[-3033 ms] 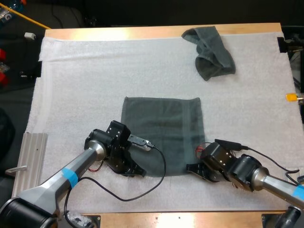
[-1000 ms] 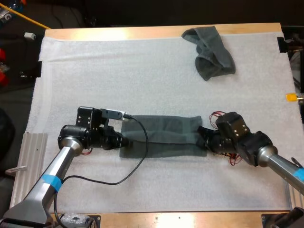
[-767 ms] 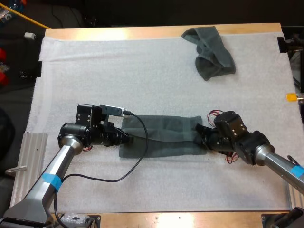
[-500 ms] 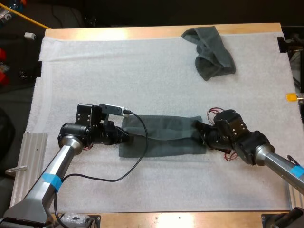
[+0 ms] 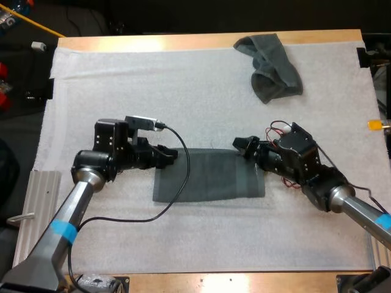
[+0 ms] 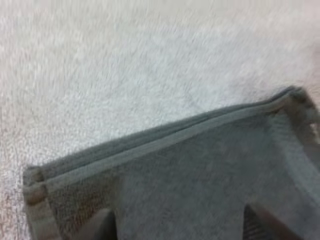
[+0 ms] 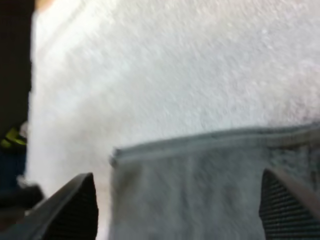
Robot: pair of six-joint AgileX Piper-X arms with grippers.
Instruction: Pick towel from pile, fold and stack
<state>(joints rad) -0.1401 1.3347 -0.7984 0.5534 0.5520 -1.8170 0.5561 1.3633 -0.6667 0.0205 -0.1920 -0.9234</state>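
The folded towel [image 5: 208, 177], a dark grey-green rectangle with its doubled hem on the far side, lies flat on the white mat [image 5: 122, 91] between the two grippers. The left gripper [image 5: 170, 152] is at the towel's far left corner. Its fingers [image 6: 100, 226] stand apart, with cloth showing in the gap between them and the hemmed edge just ahead of the tips; they clamp nothing. The right gripper [image 5: 243, 146] is at the far right corner, its fingers [image 7: 75, 207] likewise spread wide, the towel's corner and edge lying between and just beyond them. Well beyond the right fingers, near the mat's far edge, lies the crumpled towel [image 5: 272, 67]. Well outside the left fingers, a ribbed metal plate [image 5: 38, 201] rests at the edge of the wooden table [image 5: 201, 41].
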